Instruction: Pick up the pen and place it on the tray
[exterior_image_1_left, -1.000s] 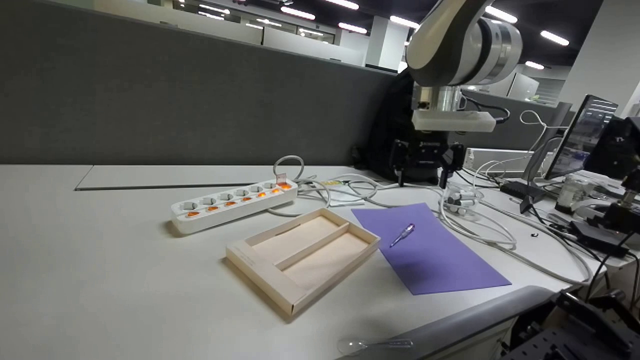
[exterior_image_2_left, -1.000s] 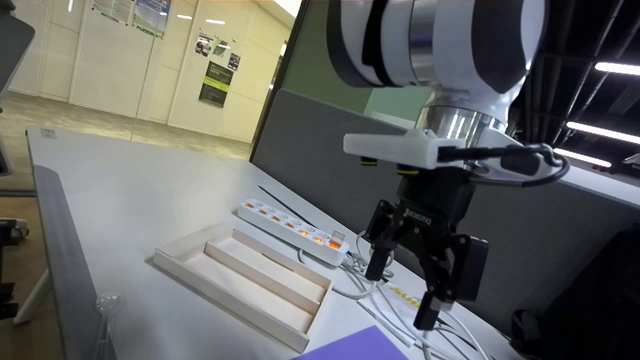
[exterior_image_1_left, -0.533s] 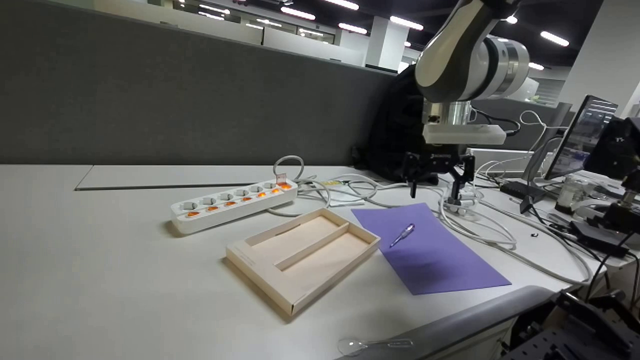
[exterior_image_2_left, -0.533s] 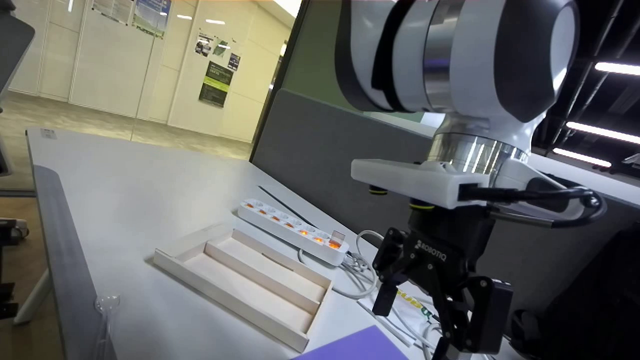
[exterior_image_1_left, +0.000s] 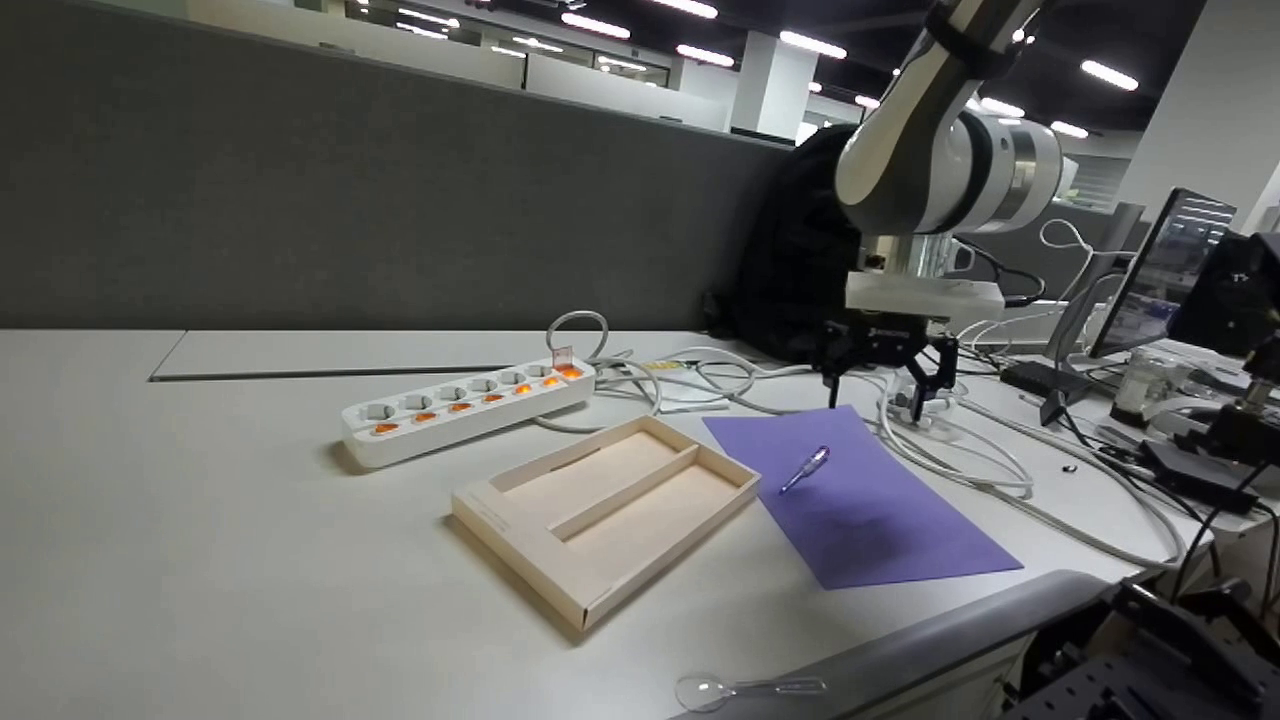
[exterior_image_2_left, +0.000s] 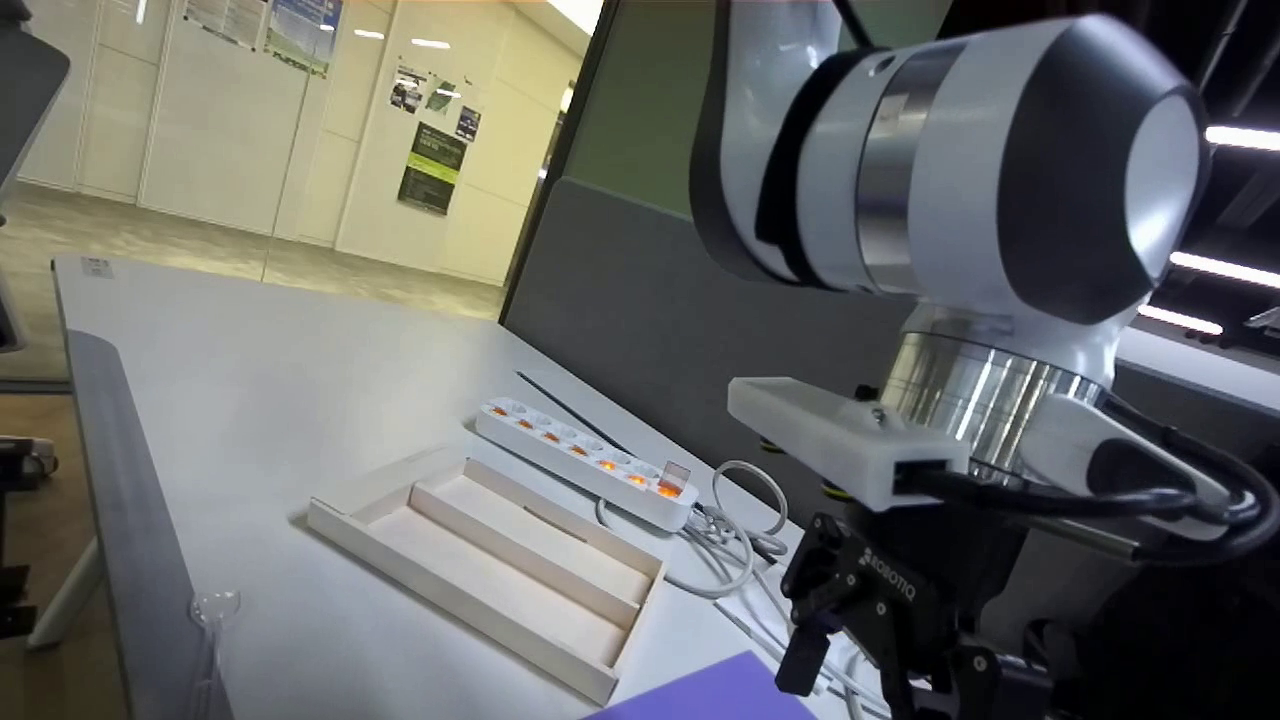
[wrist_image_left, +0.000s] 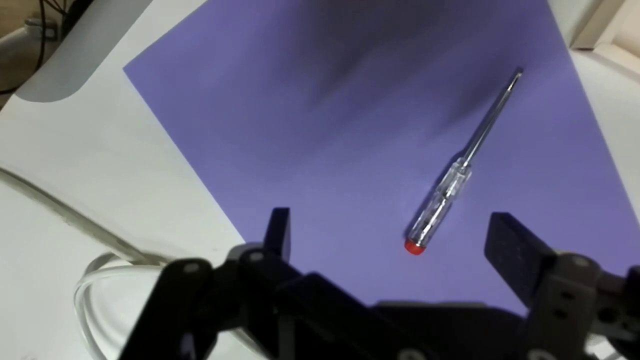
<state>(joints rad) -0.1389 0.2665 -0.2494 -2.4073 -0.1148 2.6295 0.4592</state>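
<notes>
Clear-handled screwdriver (wrist_image_left: 454, 181): surely the "pen" that is meant; it lies on the purple sheet (wrist_image_left: 340, 165), red cap (wrist_image_left: 415, 247) toward the gripper (wrist_image_left: 391, 235), thin shaft pointing toward the wooden tray (exterior_image_1_left: 530, 550).
Jaws: standing wide apart, holding nothing; in the wrist view the red cap shows between the fingers (wrist_image_left: 278, 234).
Approach: I'd bring the gripper forward over the handle's middle, turn the wrist slightly so both pads meet it square, then come straight down.
Grip: the handle looks a surer hold than that slim shaft; being smooth, it could roll if one pad touches first.
Tray: just beside the sheet, two compartments split by a divider (exterior_image_1_left: 625, 495), nothing in either that I can see; best to lift well over the rim and lay the screwdriver in lengthwise.
Black bag (exterior_image_1_left: 790, 255): by the partition (exterior_image_1_left: 400, 200); what it carries I can't tell.
</notes>
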